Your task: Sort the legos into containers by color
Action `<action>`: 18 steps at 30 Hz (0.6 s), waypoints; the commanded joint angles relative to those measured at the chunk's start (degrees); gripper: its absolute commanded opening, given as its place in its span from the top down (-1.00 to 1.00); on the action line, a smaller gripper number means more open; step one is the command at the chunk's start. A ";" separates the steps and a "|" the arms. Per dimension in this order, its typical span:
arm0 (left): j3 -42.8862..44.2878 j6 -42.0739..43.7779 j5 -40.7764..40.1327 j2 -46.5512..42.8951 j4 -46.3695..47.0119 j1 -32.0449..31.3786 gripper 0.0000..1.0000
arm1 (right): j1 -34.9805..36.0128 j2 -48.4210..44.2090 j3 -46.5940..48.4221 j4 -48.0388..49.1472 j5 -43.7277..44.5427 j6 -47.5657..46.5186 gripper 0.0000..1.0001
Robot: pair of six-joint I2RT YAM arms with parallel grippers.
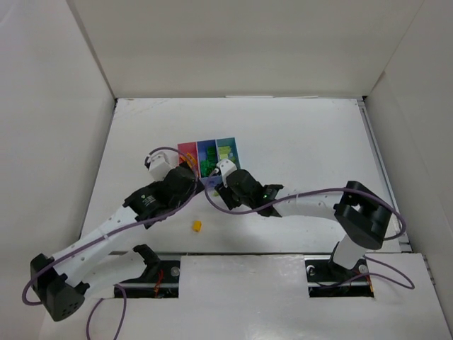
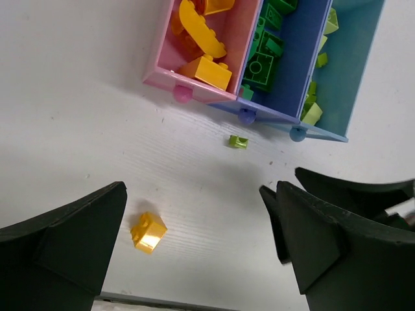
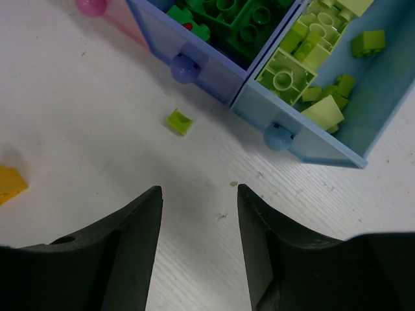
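Observation:
Three joined containers stand in a row. The pink one holds orange-yellow legos, the periwinkle one dark green ones, and the light blue one pale lime ones. A lime lego lies on the table just before the bins' knobs. An orange-yellow lego lies nearer the arms. My left gripper hangs wide open above the table, with the orange lego below, close to its left finger. My right gripper is open and empty, a little short of the lime lego.
Both arms reach in side by side in front of the bins, their wrists close together. White walls enclose the table on the left, the back and the right. The orange lego lies between the arms and the near edge.

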 commanded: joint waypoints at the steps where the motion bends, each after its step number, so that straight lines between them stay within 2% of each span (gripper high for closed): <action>1: -1.43 -5.16 -0.10 -4.22 -2.45 0.24 -0.98 | 1.13 2.57 3.13 7.24 2.91 2.59 -0.11; 10: -3.01 -9.03 0.96 -8.88 -9.12 0.24 -0.98 | 2.80 10.57 6.55 10.50 4.84 4.34 -0.11; 18: -5.39 -7.98 3.59 -11.61 -6.58 0.24 -0.98 | 2.80 14.88 7.61 11.55 10.39 11.55 -0.11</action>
